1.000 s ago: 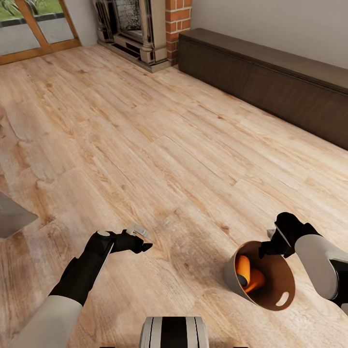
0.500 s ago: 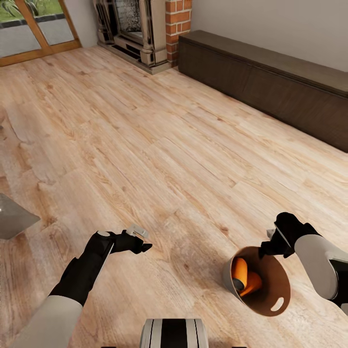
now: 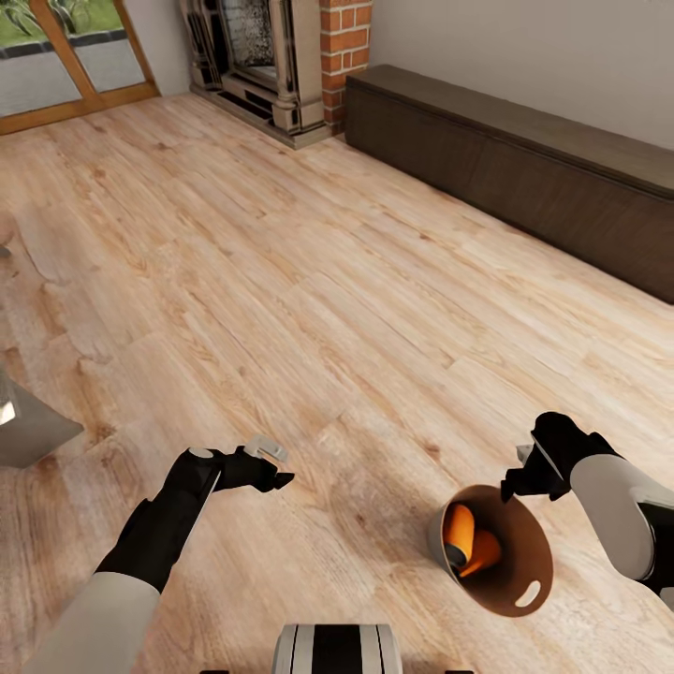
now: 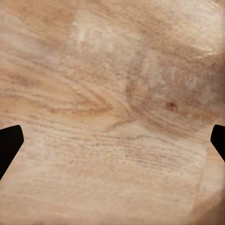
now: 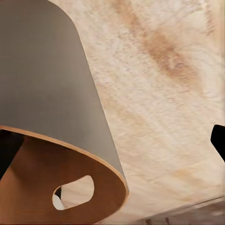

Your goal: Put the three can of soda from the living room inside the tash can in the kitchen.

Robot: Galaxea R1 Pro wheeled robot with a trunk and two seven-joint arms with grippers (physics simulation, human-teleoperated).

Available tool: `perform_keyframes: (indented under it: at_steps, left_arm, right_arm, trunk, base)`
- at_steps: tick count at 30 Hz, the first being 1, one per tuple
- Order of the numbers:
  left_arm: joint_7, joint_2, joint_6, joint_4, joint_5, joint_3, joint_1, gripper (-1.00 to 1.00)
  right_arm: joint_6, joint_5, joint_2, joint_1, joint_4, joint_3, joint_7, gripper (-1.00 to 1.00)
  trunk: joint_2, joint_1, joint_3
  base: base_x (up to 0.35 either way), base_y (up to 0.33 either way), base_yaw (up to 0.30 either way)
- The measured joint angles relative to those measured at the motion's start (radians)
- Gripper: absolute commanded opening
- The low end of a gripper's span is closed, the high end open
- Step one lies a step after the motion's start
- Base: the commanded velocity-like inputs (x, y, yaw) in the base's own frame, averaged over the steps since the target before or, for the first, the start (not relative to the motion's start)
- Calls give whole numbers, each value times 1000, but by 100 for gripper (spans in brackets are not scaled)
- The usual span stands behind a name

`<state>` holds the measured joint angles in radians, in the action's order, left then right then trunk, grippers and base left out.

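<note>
Bin held at right gripper, cans inside

Head view: right gripper (image 3: 524,473) sat at the rim of the tash can (image 3: 526,534), which hung tilted below it, brown inside facing the camera. Fingers were hidden by the black wrist; whether they pinched the rim could not be told. Two orange soda cans (image 3: 465,541) lay inside against its left wall. Left gripper (image 3: 271,466) hovered over the wood floor (image 3: 309,281), holding nothing. Fireplace (image 3: 271,56) and low dark cabinet (image 3: 524,159) stood far ahead.

Left wrist view: black fingertips (image 4: 9,145) sat wide apart, only floor between.

Right wrist view: grey bin wall (image 5: 42,79) and rim ran close beside one fingertip (image 5: 218,140); grip unclear.
</note>
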<state>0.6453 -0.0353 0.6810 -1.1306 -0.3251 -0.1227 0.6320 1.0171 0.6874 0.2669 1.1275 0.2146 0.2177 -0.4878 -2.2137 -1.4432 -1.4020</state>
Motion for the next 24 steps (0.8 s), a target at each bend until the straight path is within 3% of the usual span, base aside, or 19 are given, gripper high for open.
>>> perform_keyframes:
  at_steps: [13,24]
  left_arm:
    - [1,0,2,-1,1,0,0,100]
    - [-1,0,14,-1,1,0,0,100]
  right_arm:
    - [-57,-1,-3,-15,-13,1,0,100]
    - [-165,-8,0,-101,-14,7,5,100]
  trunk:
    - [91,50,41]
    - [168,92,75]
  base:
    - [0,0,0]
    - [0,0,0]
